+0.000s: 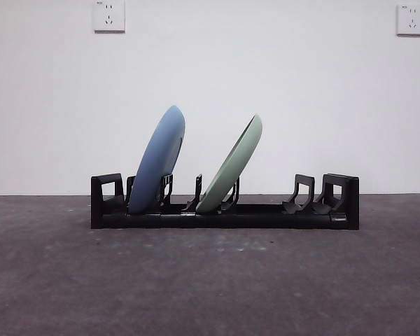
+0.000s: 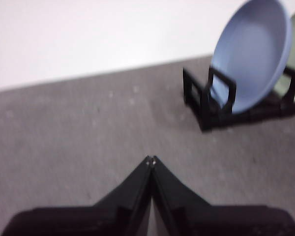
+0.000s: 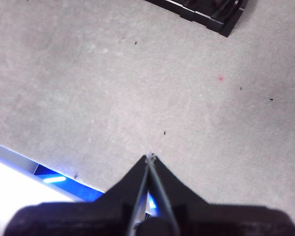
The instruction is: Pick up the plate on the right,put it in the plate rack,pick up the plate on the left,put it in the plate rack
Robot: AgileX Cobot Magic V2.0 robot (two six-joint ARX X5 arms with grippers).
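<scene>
Spanning the grey worktop (image 1: 210, 280), the plate rack (image 1: 224, 213) stood by the far wall, with the blue plate (image 1: 159, 162) slotted near its left end and the green plate (image 1: 231, 166) near the middle, both leaning right. The left hand (image 2: 151, 160) and the right hand (image 3: 150, 157) hung closed and empty, well clear. The steeply tilted green plate looked likeliest to slide out if the rack were nudged.

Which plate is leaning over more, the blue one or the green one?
The green plate. It tips further sideways in the plate rack, while the blue plate beside it stands steeper, closer to upright.
</scene>
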